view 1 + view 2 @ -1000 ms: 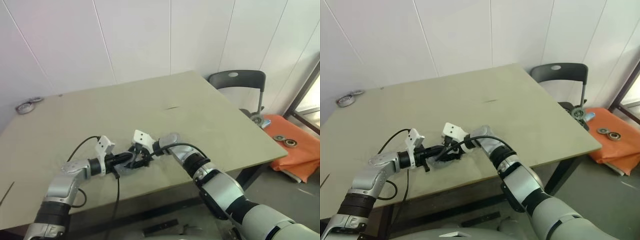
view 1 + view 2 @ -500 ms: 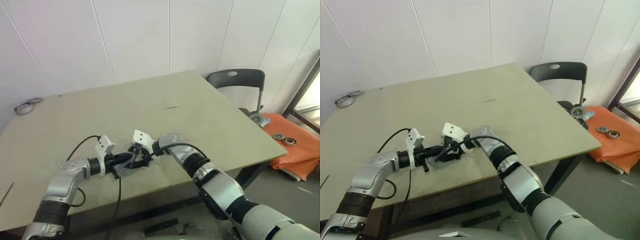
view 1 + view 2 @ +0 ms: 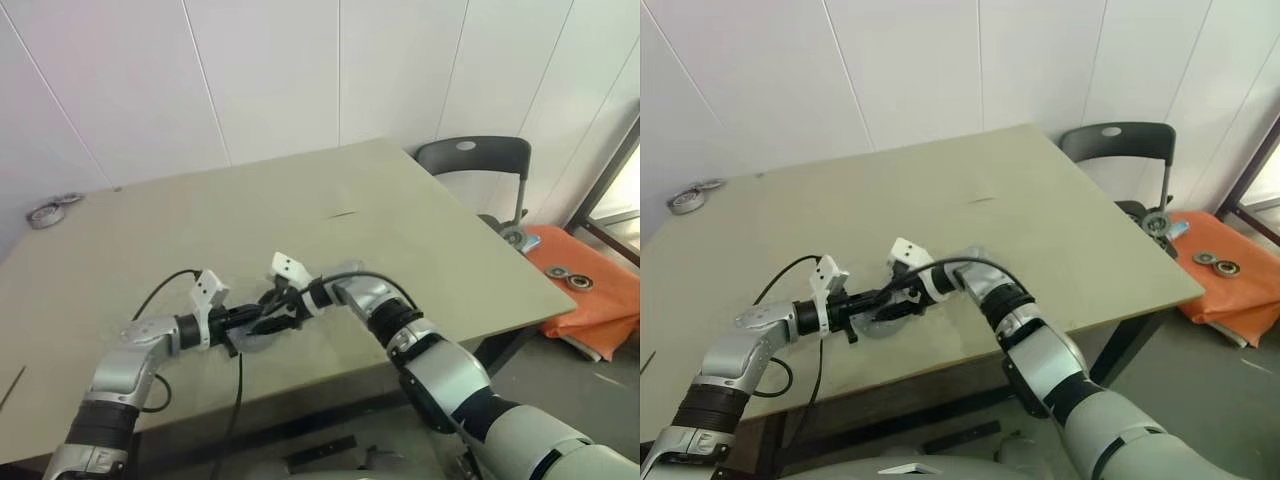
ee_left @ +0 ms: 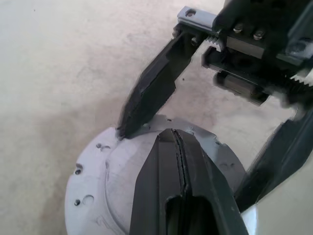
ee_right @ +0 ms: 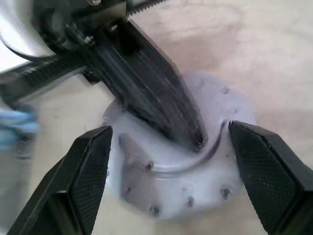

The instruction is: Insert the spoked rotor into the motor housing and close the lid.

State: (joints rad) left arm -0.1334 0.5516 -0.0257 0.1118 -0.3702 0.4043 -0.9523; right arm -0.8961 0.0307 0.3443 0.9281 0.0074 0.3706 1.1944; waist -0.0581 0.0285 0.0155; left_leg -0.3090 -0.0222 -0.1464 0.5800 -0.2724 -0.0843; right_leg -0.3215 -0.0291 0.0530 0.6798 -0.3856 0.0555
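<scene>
One pale grey round lid (image 4: pixel 93 191) lies flat on the table (image 3: pixel 400 240), close to the near edge and a little left of the middle. It has a raised centre and a flat flange with small holes around it. What sits beneath it I cannot tell.

My left gripper (image 4: pixel 174 134) is clenched, its two black fingers pressed together with nothing between them. Their joined tip rests on the raised centre of the lid, reaching in from the left.

My right gripper (image 5: pixel 168 139) is spread wide and grasps nothing. It comes in from the right, and its fingers (image 4: pixel 151 93) straddle the lid, one on the far side and one on the near side. The tip of the far finger is at the flange edge; whether it touches I cannot tell. The near finger stands just beside the rim. The closed left fingers lie between the two right fingers.

A black cable (image 3: pixel 160 290) loops from my left forearm over the table surface. At the far left corner of the table lie some small round metal items (image 3: pixel 45 212), well apart from the lid. A short dark mark (image 3: pixel 345 213) shows near the table's middle.

Beyond the far right corner stands a black chair (image 3: pixel 475 160). On the floor to the right is an orange cloth (image 3: pixel 610 310) carrying two round parts (image 3: pixel 570 280).
</scene>
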